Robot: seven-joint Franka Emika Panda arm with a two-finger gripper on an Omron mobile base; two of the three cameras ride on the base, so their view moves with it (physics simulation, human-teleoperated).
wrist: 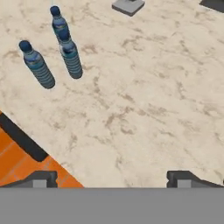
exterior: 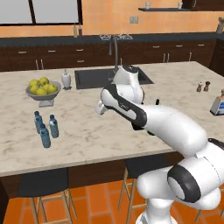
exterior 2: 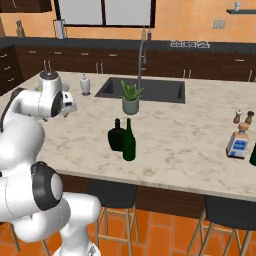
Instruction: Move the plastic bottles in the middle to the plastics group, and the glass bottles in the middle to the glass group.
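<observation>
Three small clear water bottles with blue labels and caps, the plastics group (exterior: pixel 45 127), stand together near the counter's left front edge. In the hand view they lean at the upper left (wrist: pixel 57 50). The squat black flask (exterior 2: pixel 116 135) and the taller dark green bottle (exterior 2: pixel 129 141) stand side by side mid-counter, in front of a potted plant. My gripper (wrist: pixel 111 179) hangs above bare marble, right of the water bottles and apart from them. Its fingertips (wrist: pixel 40 178) are spread wide, open, with nothing between them. The hand also shows in the base views (exterior: pixel 100 107) (exterior 2: pixel 70 106).
A grey bowl of lemons (exterior: pixel 42 90) and a white soap dispenser (exterior: pixel 65 79) stand behind the water bottles. The sink (exterior 2: pixel 142 89) and the potted plant (exterior 2: pixel 130 100) lie further back. Shakers (exterior 2: pixel 243 117) and a square blue-labelled bottle (exterior 2: pixel 238 142) stand far right. Stools stand below the counter's front edge (wrist: pixel 26 140).
</observation>
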